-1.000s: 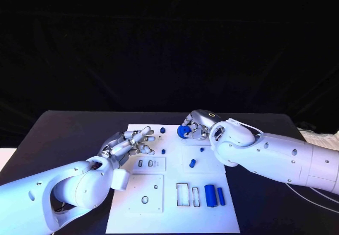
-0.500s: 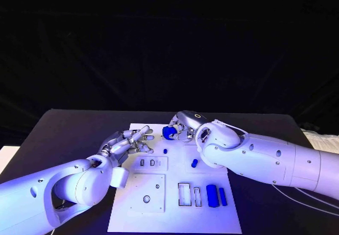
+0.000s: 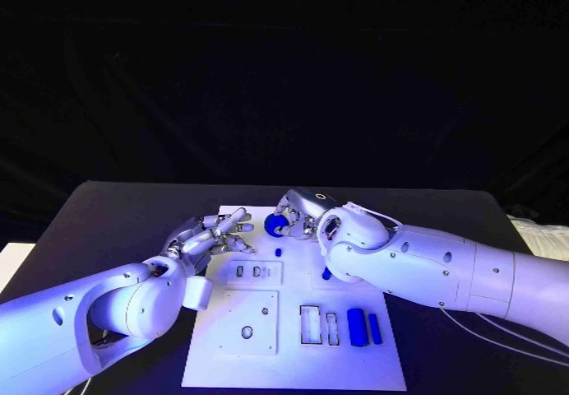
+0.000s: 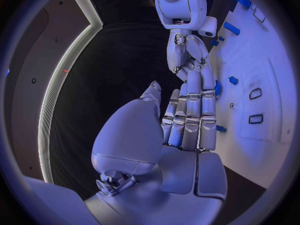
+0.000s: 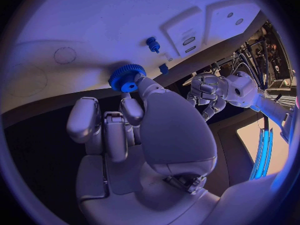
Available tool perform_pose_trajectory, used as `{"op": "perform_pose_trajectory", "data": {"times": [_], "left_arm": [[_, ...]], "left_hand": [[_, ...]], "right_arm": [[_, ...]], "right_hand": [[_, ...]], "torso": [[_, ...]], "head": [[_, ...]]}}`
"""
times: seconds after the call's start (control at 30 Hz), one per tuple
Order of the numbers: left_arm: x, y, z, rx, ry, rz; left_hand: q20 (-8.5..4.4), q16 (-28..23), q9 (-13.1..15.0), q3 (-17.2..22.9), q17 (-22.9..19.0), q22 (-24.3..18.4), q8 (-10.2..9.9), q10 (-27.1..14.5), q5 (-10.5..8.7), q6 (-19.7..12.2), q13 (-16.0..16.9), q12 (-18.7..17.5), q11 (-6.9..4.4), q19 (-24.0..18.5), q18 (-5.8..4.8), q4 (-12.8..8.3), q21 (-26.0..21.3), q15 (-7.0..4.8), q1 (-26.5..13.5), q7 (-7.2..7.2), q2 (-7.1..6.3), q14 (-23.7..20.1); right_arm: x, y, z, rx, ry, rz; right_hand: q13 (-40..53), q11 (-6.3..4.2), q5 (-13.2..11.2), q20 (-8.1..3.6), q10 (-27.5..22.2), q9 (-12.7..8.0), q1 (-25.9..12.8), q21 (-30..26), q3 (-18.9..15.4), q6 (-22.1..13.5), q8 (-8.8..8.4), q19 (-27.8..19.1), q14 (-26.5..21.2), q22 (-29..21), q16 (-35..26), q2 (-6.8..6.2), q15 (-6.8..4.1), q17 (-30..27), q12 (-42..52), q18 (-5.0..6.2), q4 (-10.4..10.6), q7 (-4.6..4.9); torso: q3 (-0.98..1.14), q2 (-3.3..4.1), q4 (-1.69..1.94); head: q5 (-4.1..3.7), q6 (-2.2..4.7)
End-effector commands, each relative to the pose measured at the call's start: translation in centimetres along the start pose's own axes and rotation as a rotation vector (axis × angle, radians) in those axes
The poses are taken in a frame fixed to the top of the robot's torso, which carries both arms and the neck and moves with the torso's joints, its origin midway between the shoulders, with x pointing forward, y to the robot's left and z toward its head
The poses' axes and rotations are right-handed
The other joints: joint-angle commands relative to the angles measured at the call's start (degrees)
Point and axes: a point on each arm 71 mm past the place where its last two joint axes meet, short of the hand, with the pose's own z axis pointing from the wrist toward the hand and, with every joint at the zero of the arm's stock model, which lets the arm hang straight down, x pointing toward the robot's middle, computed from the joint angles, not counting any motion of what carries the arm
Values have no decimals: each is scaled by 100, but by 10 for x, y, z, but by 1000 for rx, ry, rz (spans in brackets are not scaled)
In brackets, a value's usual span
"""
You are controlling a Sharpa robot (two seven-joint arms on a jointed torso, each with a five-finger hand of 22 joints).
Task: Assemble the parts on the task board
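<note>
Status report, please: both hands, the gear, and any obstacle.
Right robot hand holds blue gear above task board. Left robot hand open, at board's left edge. No obstacle seen near the gear.

The black table (image 3: 118,222) carries a white task board (image 3: 297,362) lying flat across its middle, running from near the front edge toward the back. To the right, just past the table's edge, there is a pale ridged thing (image 3: 539,234) and thin pale cables (image 3: 498,341) trailing over the dark surface near the front right corner, though I can't quite make out what they belong to. On the board's front part lie two long blue parts (image 3: 360,327) side by side, next to framed rectangular slots.
</note>
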Motion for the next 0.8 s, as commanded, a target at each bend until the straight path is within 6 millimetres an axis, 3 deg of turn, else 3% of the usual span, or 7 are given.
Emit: {"op": "perform_pose_trajectory", "data": {"times": [0.03,0.2,0.3,0.8], "left_arm": [[1,-2,1,21,18,0],[-2,-2,3,24,11,2],[-2,-2,3,26,10,3],[-3,-1,4,25,8,3]], "left_hand": [[16,-35,-3,16,6,9,-34,-14,11,1,9,-27,24,-39,60,-34,21,0,24,23,21,-39],[16,-38,-2,17,6,10,-34,-13,11,1,10,-27,23,-42,60,-39,22,0,30,23,21,-40],[16,-38,-2,17,6,10,-34,-13,11,1,10,-27,23,-42,60,-39,22,0,30,23,21,-40],[16,-38,-2,17,6,10,-34,-13,11,1,10,-27,23,-42,60,-39,22,0,30,23,21,-40]], "right_arm": [[4,2,1,-19,17,-19],[7,4,4,-28,24,-20],[7,5,4,-32,19,-17],[9,7,3,-41,27,-18]], "right_hand": [[-9,35,-29,32,-20,532,-43,10,39,167,3,-9,457,0,-34,-20,24,829,-41,-109,-8,-79],[-40,68,-257,55,-57,514,-139,3,57,93,-79,-22,460,-11,-25,-41,52,843,-109,-107,-11,-41],[-60,96,-363,72,-81,487,-181,6,62,2,-152,-24,464,-5,-13,-62,74,863,-149,-108,-18,-6],[-62,150,-352,119,-116,447,-299,2,-6,-123,-273,-38,465,-17,-6,-196,122,874,-192,-105,-40,50]], "torso": [[-2,3,-1],[-4,-1,-11],[-3,3,0],[-1,-2,-7]], "head": [[8,-12],[25,-24],[-20,-20],[19,-81]]}}
